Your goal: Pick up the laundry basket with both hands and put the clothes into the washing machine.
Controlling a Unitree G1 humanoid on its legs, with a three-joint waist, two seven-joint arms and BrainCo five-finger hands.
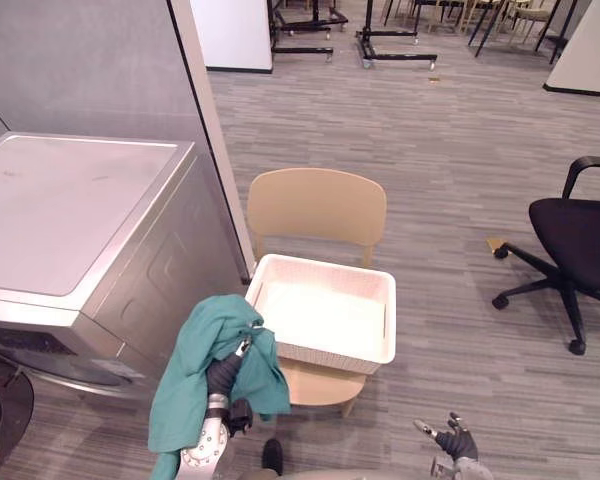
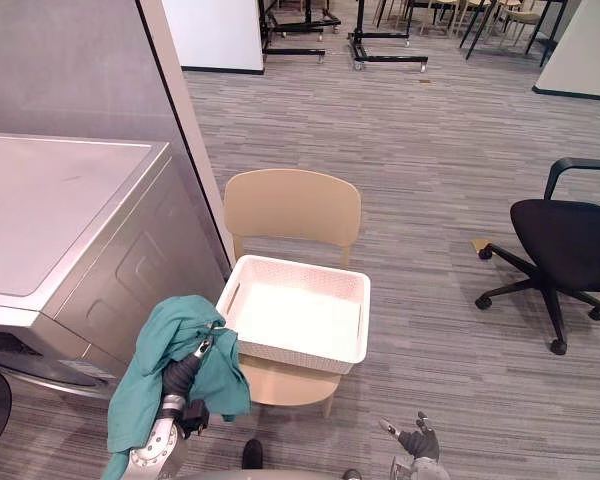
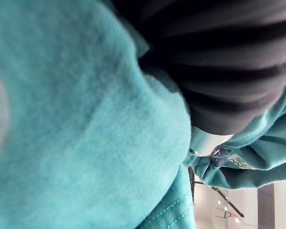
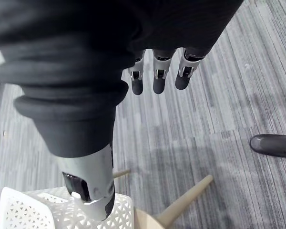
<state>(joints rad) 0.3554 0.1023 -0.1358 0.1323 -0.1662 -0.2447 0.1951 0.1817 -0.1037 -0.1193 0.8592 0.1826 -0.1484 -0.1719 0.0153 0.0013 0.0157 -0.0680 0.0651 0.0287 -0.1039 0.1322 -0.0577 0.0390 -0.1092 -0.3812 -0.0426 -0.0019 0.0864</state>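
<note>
Grey striped floor (image 1: pixel 430 150) runs across the whole scene, and on it at the left stands the silver-grey washing machine (image 1: pixel 80 240), its flat top facing up. Far over on the right sits a black office chair (image 1: pixel 580 240) on castors, well apart from everything else. Near the middle, just right of the machine, is a light wooden chair (image 1: pixel 315 205) with its back on the far side. The white laundry basket (image 1: pixel 325 315) rests on the seat with its pale inside showing. A teal garment (image 1: pixel 205 380) hangs in the air just left of the basket's near-left corner, between the basket and the machine's front, draped over the raised left hand (image 1: pixel 225 375). The cloth covers that hand's fingers, so I cannot tell whether they are curled round it or straight. The right hand (image 1: pixel 458 440) is low at the near right, apart from the chair and the basket. Its fingers (image 4: pixel 155 78) are relaxed and nearly straight over the bare floor, with nothing in them.
</note>
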